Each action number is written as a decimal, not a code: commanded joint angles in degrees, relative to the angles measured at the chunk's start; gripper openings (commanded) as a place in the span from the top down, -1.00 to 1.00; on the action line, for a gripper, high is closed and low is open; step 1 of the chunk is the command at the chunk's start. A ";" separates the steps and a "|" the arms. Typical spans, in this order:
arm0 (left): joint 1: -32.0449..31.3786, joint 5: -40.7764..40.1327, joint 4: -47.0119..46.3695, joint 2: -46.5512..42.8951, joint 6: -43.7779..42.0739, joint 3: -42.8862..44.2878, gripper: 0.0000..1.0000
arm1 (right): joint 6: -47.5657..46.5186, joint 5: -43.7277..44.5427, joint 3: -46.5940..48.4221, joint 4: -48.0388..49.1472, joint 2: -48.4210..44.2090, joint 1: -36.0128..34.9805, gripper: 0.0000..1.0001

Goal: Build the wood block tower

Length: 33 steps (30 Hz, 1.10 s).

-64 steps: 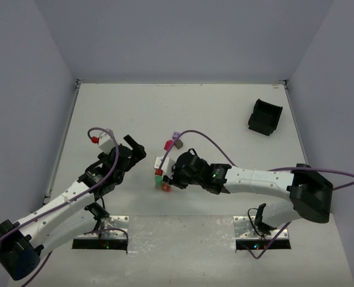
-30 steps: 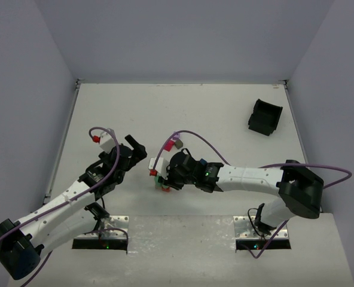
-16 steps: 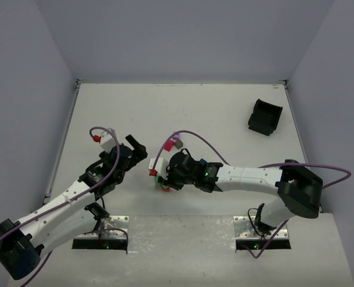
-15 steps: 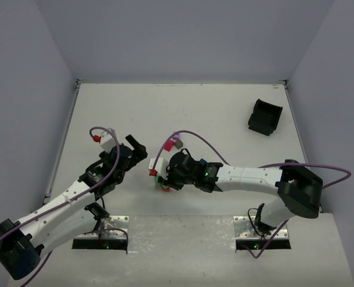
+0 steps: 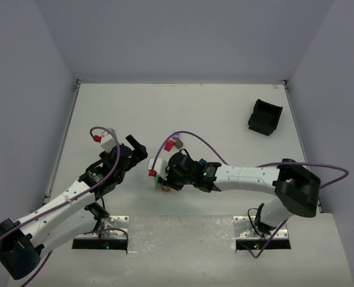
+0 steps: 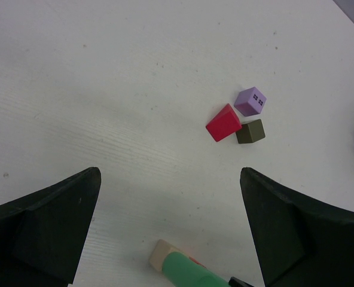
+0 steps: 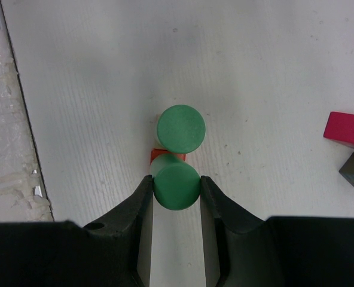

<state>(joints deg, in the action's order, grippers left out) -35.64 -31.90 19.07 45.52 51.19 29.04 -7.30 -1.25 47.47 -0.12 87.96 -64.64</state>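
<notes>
Holding the left tool (image 6: 170,179) wide open and empty, hovering over the worktop (image 6: 105,72). Showing three loose wood blocks ahead and right of its tips: red wedge (image 6: 223,122), purple cube (image 6: 250,101) and olive cube (image 6: 250,131), bunched tight. Catching the tower's foot low between its fingers: tan block (image 6: 162,256) with a green shape (image 6: 189,272) over it, the latter cut off by the frame edge.

Clamping the right tool (image 7: 176,179) on a green cylinder (image 7: 176,186), pinching it side to side. Seeing a second green cylinder (image 7: 180,128) standing on end just beyond its tips, with a red block (image 7: 158,155) peeking out under the held one.

Judging the step as placing: bringing the held cylinder onto the tower (image 5: 161,182). Calling next for easing the fingers apart and backing straight off without brushing the stack.

Not resolving:
- tower height, since the right wrist is masking it from above
- which cylinder the green shape in the left wrist view is
- anything below the red block
</notes>
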 commanded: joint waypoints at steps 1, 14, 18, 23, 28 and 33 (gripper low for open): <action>0.22 -0.09 -2.28 -0.08 -0.90 0.23 -1.00 | 0.77 0.81 2.45 1.44 -0.18 -0.33 0.78; 0.31 0.52 -2.63 0.00 -1.46 0.14 -1.00 | 1.23 0.55 2.63 1.18 0.02 -0.31 0.69; 0.27 0.61 -2.76 0.10 -1.62 0.14 -1.00 | 1.32 0.63 2.77 1.26 0.42 -0.31 0.68; 0.23 0.87 -2.99 0.10 -1.80 0.14 -1.00 | 1.32 0.79 2.89 1.26 0.61 -0.31 0.67; 0.31 0.96 -2.99 0.19 -1.89 0.05 -1.00 | 1.50 1.07 3.07 0.92 0.80 -0.31 0.67; 0.30 1.06 -3.08 0.19 -1.99 0.05 -1.00 | 1.58 1.07 3.07 0.73 0.72 -0.31 0.59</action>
<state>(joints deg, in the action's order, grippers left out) -35.64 -30.98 18.22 45.78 49.78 29.04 -6.15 -0.53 48.18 -0.12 88.71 -64.64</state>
